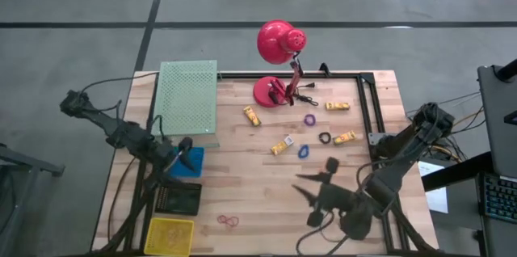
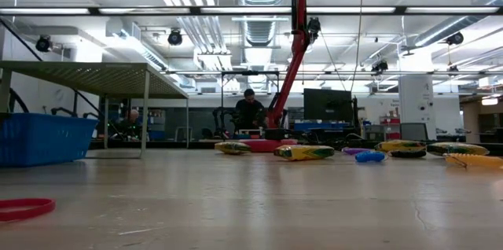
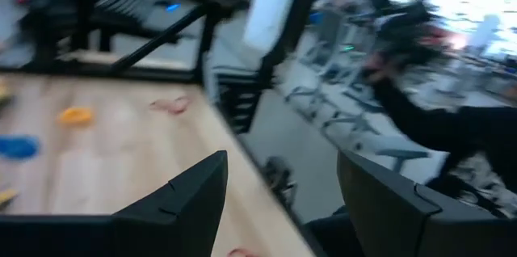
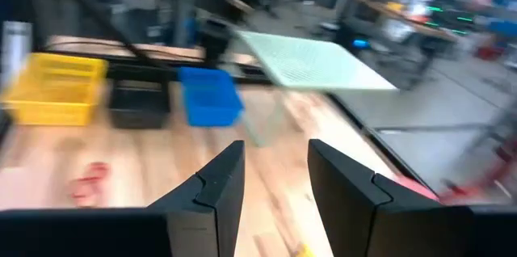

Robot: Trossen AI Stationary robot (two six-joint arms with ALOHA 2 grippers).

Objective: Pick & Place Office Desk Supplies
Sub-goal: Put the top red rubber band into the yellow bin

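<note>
Nearest you, at the counter's (image 1: 242, 192) front edge, your right hand (image 1: 317, 196) hangs high over bare wood, its arm reaching in from the right side and bent at the elbow. Its fingers (image 4: 212, 188) stand apart with nothing between them. Red rubber bands (image 1: 229, 221) lie to its left on the wood, near a yellow bin (image 1: 170, 235) and a black bin (image 1: 179, 199).

Your left hand (image 1: 185, 158) sits over the blue bin (image 1: 194, 162) at the left side, its arm stretched in from the left edge, fingers (image 3: 179, 204) spread wide and empty.

Farther back, the supplies are scattered mid-counter: yellow pieces (image 1: 282, 145), a blue ring (image 1: 304, 151), a black ring (image 1: 325, 137) and a purple ring (image 1: 309, 120). Behind them stands the red lamp (image 1: 279, 44), beside a green mesh shelf (image 1: 187, 99).
</note>
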